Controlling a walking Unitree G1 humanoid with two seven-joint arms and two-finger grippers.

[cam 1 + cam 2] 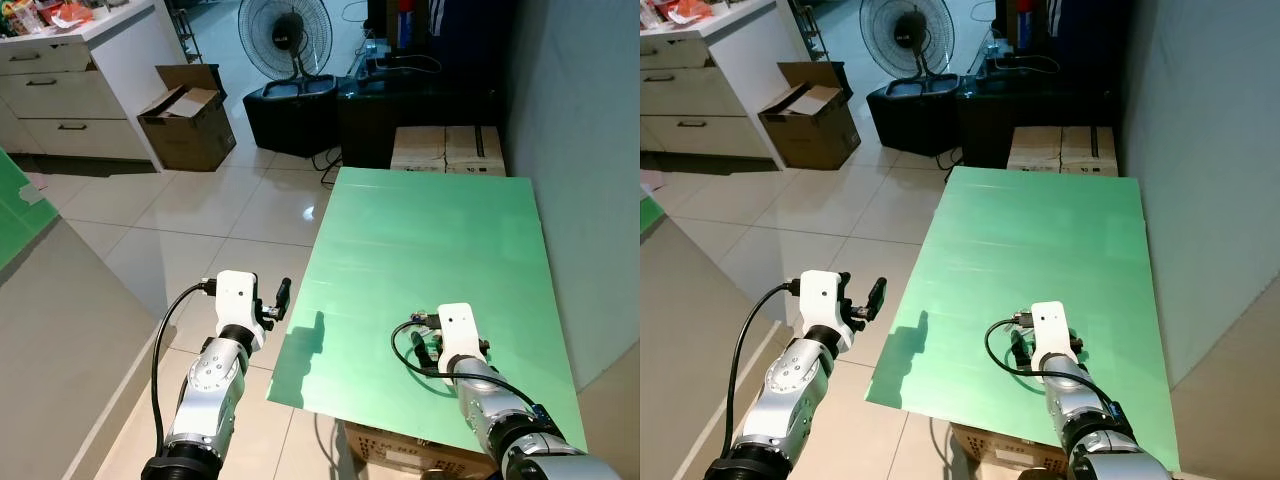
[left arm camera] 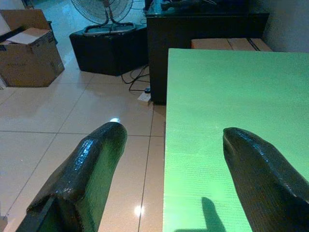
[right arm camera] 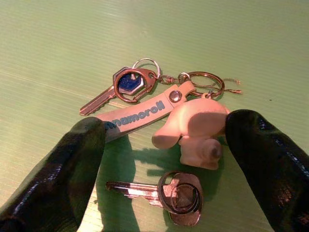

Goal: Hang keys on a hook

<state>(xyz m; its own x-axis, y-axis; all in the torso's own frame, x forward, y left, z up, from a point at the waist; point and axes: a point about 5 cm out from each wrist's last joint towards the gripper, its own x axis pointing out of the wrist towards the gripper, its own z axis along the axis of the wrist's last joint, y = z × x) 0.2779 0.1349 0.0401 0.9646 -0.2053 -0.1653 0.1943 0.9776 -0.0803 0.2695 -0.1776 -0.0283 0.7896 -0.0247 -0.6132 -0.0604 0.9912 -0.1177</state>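
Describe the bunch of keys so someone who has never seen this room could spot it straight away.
Find the green table by the grey wall; at its near end the right tool hangs open over the bunch of keys. The bunch lies flat: two metal keys on rings, a pale strap with lettering, and a small cream figure charm, the only such thing there.

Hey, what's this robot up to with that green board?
The right gripper is down on the green board, fingers open on either side of a bunch of keys with a small pale figure charm. Nothing is gripped yet. The left gripper is open too, hovering by the board's near left edge.
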